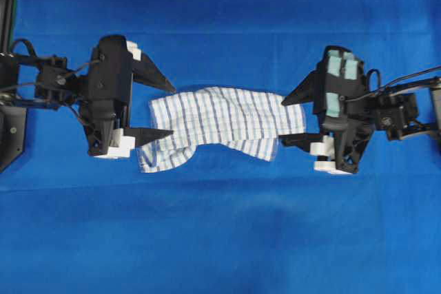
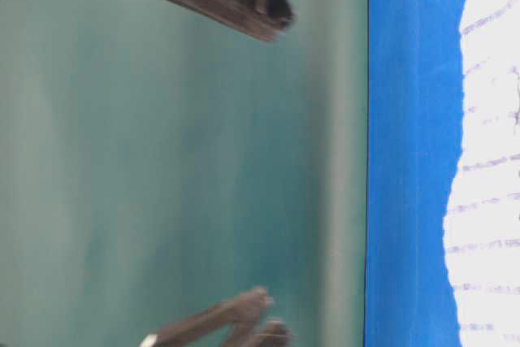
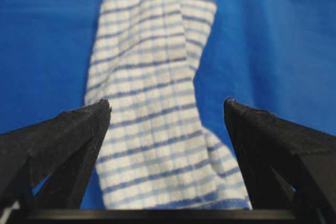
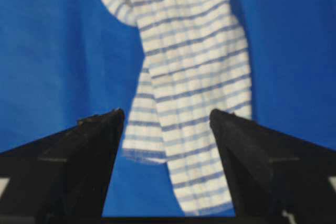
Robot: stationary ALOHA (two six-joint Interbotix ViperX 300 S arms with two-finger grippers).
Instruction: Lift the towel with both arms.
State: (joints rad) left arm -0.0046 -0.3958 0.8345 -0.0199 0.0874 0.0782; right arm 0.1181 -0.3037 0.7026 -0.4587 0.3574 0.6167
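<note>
The towel (image 1: 220,123) lies crumpled on the blue bench (image 1: 220,239) between both hands. The left hand (image 1: 162,109) and the right hand (image 1: 295,116) are spread wide, each straddling one towel end, grasping nothing. The table-level view is blurred and cuts off the towel. No writing is legible.
</note>
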